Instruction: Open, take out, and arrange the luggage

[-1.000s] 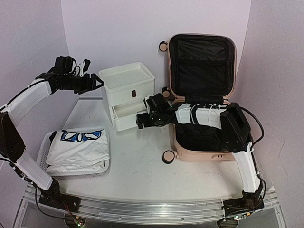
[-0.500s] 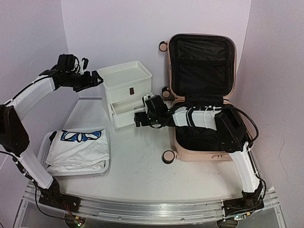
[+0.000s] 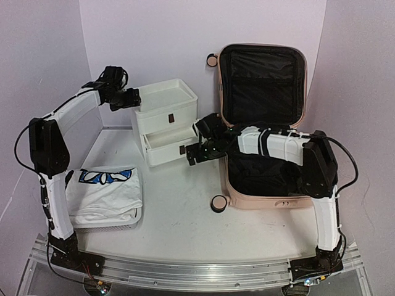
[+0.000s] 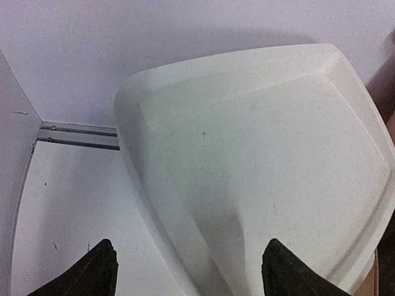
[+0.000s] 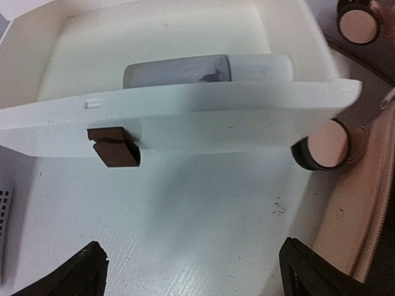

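Note:
The pale pink luggage (image 3: pixel 262 123) lies open at the right, lid up against the back wall, black lining showing, a caster wheel (image 3: pixel 218 204) at its near left corner. My right gripper (image 3: pixel 196 152) is open and empty just in front of the pulled-out lower drawer (image 3: pixel 166 143) of the white drawer unit (image 3: pixel 165 105); the right wrist view shows the drawer front with its brown handle (image 5: pixel 113 148), a grey cylinder (image 5: pixel 207 69) inside, and pink wheels (image 5: pixel 327 145). My left gripper (image 3: pixel 134 98) is open and empty at the unit's top left edge (image 4: pixel 247 154).
A white mesh basket (image 3: pixel 62 191) at the near left holds a folded white shirt with a blue print (image 3: pixel 105 188). The lilac back wall stands close behind the drawer unit and the luggage lid.
My left arm has swung right, bringing its gripper up to the drawer unit's top left edge. My right gripper has shifted slightly right and toward me from the lower drawer front.

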Robot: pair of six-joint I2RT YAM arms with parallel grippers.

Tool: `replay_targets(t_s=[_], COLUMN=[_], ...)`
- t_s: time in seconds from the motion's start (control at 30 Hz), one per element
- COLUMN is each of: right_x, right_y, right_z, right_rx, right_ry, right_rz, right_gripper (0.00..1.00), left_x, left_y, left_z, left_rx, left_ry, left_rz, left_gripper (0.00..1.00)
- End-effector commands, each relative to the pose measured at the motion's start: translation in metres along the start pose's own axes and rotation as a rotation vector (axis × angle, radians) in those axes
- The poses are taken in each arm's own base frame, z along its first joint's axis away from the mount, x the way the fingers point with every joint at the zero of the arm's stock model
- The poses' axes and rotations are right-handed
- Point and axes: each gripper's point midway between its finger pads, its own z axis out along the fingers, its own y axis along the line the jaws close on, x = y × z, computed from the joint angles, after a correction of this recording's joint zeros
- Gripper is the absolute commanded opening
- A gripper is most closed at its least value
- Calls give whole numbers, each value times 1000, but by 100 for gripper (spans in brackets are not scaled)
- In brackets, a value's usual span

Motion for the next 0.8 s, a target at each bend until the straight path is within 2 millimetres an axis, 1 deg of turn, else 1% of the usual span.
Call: replay_targets(t_s=[0.0,0.1,0.2,0.23,0.27,0.3,0.33,0.4,0.47,0.53,0.6,0.7,0.77], right_x=[-10,-5,3,5,6,8,7,7,8,9,7,1,-3], right_y=[-22,-32,-35,-33,-34,-37,-34,-19,-10,1,6,13,19], right_z=[-49,-56,-63,-68,-73,-77,-78,-75,-66,-60,-52,-44,-42], right_rx=[121,180,188,169,168,179,164,72,37,11,21,12,-11], right_ry=[-6,15,57,78,94,96,82,72,87,94,71,46,17], right_rz=[-41,-15,-59,-82,-91,-76,-68,-102,-99,-106,-86,-2,40], right_gripper=[98,98,98,98,98,98,98,98,98,98,98,98,98], left_x=[-22,-23,-26,-26,-25,-23,-22,-18,-14,-10,-6,5,6], left_y=[-4,-5,-5,-7,-9,-11,-12,-13,-16,-20,-24,-28,-32], left_z=[9,20,22,22,22,21,20,16,11,5,-2,-13,-27], left_rx=[-91,-117,-141,-138,-132,-133,-138,-140,-124,-105,-84,-60,-44], left_ry=[-68,-60,-67,-63,-59,-57,-52,-42,-29,-18,-6,21,20], left_rz=[54,65,98,104,113,124,134,136,119,105,83,46,21], left_gripper=[79,74,61,56,51,47,45,41,33,29,28,27,27])
